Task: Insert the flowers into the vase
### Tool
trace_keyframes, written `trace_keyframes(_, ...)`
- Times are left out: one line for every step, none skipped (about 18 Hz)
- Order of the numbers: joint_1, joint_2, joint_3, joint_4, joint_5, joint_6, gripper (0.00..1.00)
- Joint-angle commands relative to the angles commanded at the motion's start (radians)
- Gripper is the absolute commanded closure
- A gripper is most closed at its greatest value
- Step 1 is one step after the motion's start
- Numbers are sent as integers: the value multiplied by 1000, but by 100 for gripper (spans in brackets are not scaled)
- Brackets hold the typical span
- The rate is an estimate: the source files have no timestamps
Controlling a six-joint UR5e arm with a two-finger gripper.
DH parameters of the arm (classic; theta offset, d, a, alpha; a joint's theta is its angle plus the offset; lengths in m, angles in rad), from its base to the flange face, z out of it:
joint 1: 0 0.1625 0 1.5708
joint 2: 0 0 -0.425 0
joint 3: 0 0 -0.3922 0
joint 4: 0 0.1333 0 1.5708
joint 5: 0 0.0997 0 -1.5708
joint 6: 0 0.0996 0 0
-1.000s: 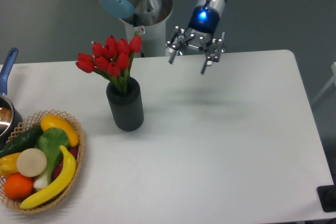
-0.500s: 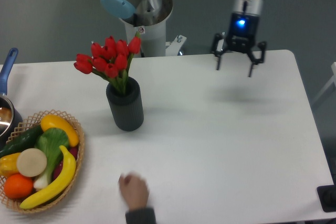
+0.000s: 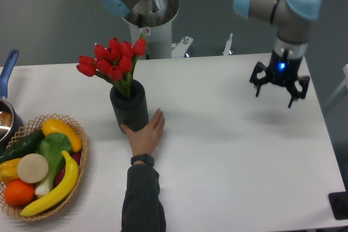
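The vase (image 3: 129, 113) stands upright on the left half of the white table (image 3: 228, 156), and the flowers (image 3: 113, 63) are in it: their green stems and leaves go down into its round mouth while the red buds fan out above the rim, leaning a little to the left. At the front left corner a wicker basket (image 3: 81, 158) holds a long yellow banana along its right side, a yellow pepper at the top, a dark green cucumber, a leafy green vegetable, a pale round slice and an orange. Behind the basket, at the table's left edge, a metal pot (image 3: 5, 120) with a blue handle is partly cut off by the frame.

A person's hand (image 3: 145, 134) reaches in from the bottom edge, dark sleeve and a black wristband showing, and rests against the base of the vase on its right side. The arm's grey base column (image 3: 147, 23) rises behind the flowers. The gripper (image 3: 278, 91) hangs over the far right of the table, well apart from the vase, its two fingers spread wide and pointing down with nothing between them; its shadow falls on the tabletop below.
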Motion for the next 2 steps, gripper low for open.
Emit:
trace_keyframes(-3,-5,2,-2,19,-2,0)
trace_keyframes(-8,-8,-3,3,20,-3,0)
